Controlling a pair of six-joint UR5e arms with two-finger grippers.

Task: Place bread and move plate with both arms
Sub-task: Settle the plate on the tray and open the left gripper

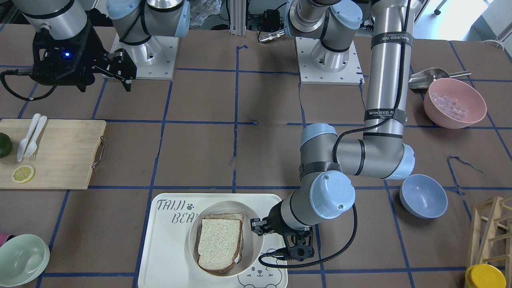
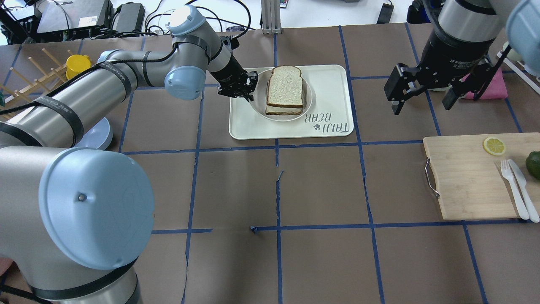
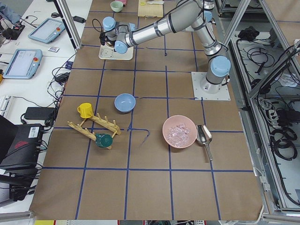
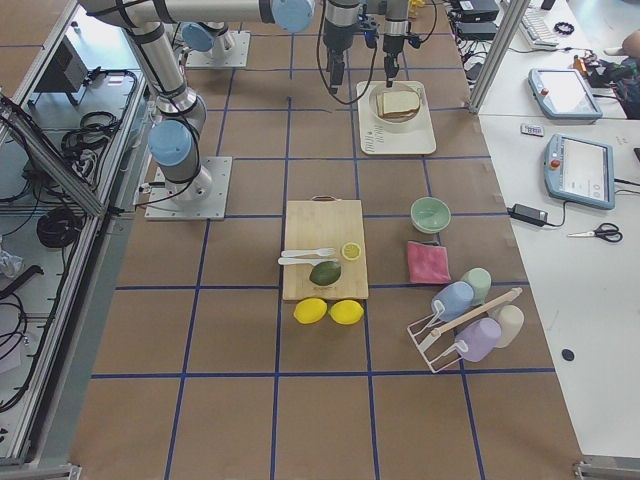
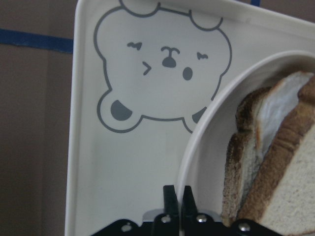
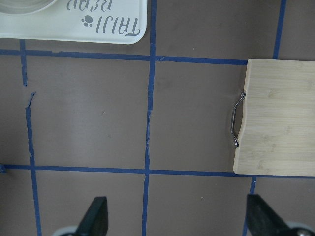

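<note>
Overhead exterior: plate (image 2: 310, 101) sits on tray (image 2: 333, 80), upper centre, and holds bread (image 2: 286, 84) stacked on second slice (image 2: 282, 110). Left claw (image 2: 249, 95) clamped on plate's left rim. Right claw (image 2: 422, 103) apart, upper right.

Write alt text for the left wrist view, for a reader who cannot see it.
The left gripper pinches the rim of a round cream plate that holds two stacked bread slices at the view's right edge. The plate sits on a cream tray printed with a cartoon bear, on a brown table.
</note>
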